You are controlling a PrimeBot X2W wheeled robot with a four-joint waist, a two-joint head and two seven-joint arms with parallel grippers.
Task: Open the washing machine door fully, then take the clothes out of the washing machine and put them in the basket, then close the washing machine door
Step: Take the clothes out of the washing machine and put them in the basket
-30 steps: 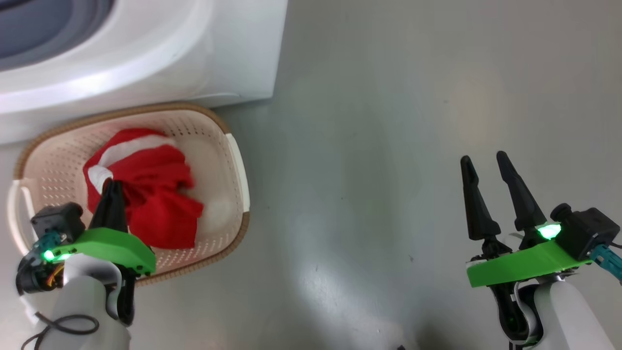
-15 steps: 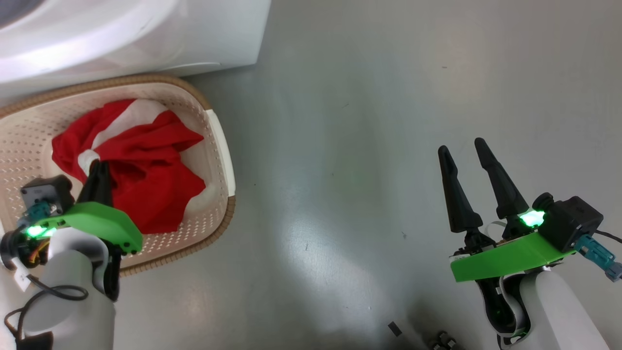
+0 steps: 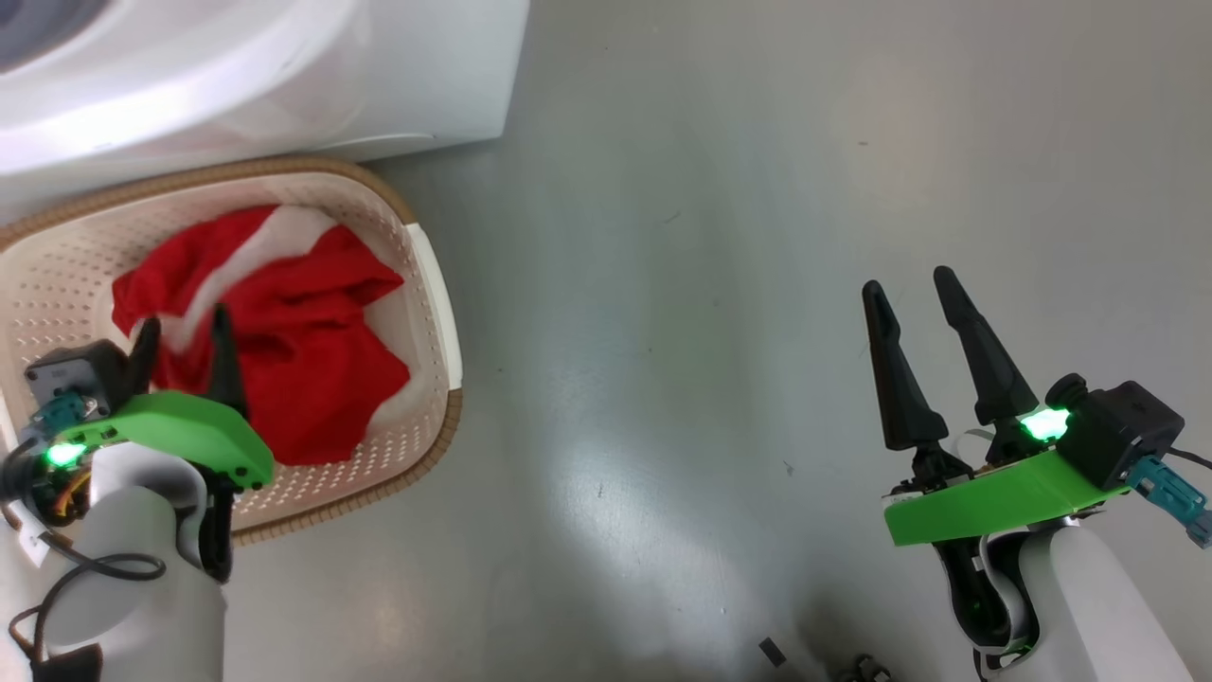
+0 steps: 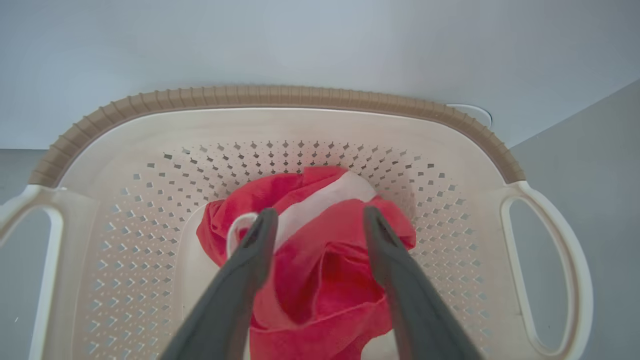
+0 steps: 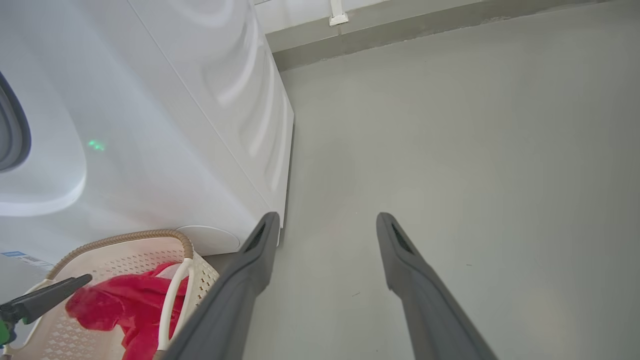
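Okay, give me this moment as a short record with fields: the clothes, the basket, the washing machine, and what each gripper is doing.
clothes: red with white parts, lying bunched inside the basket
basket: cream, brown rim, on the floor against the washing machine's front
washing machine: white, behind the basket
left gripper: jaws apart, over the clothes in the basket
right gripper: jaws apart, holding nothing, over the bare grey floor

Bright, even light with soft glare on the floor (image 3: 615, 530); wrist views curve.
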